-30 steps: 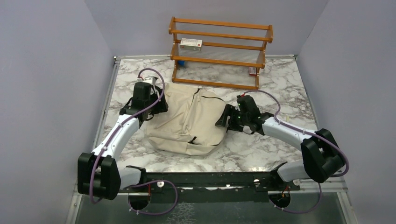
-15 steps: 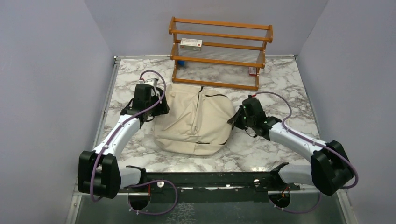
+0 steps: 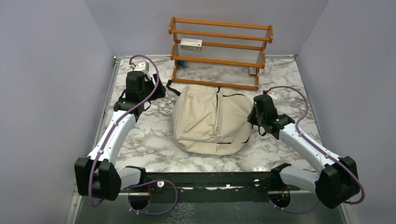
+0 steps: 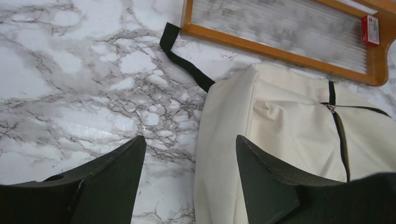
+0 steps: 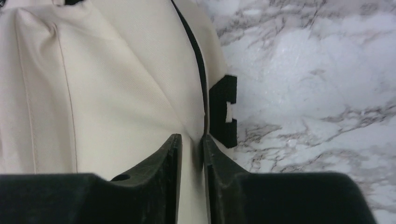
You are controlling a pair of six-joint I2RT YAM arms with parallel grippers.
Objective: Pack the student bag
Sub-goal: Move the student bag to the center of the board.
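Observation:
The student bag (image 3: 212,121), cream canvas with black zippers, lies flat in the middle of the marble table. My right gripper (image 3: 255,119) is at its right edge, shut on a fold of the bag's fabric (image 5: 107,79) beside a black buckle (image 5: 223,109); in the right wrist view the gripper (image 5: 191,140) has cloth pinched between its narrow jaws. My left gripper (image 3: 156,91) hovers open to the left of the bag. The left wrist view shows the gripper (image 4: 189,142) empty above the bag's left edge (image 4: 289,135). A black strap (image 4: 184,63) trails from the bag's top corner.
A wooden rack (image 3: 219,51) stands at the back of the table, just behind the bag. It holds a white and red box (image 3: 191,44), a small blue item (image 3: 181,63) and a small red box (image 4: 370,30). Grey walls close in both sides.
The right gripper closed on the bag's right edge and drew the bag to the right. The left arm lifted up, off the bag.

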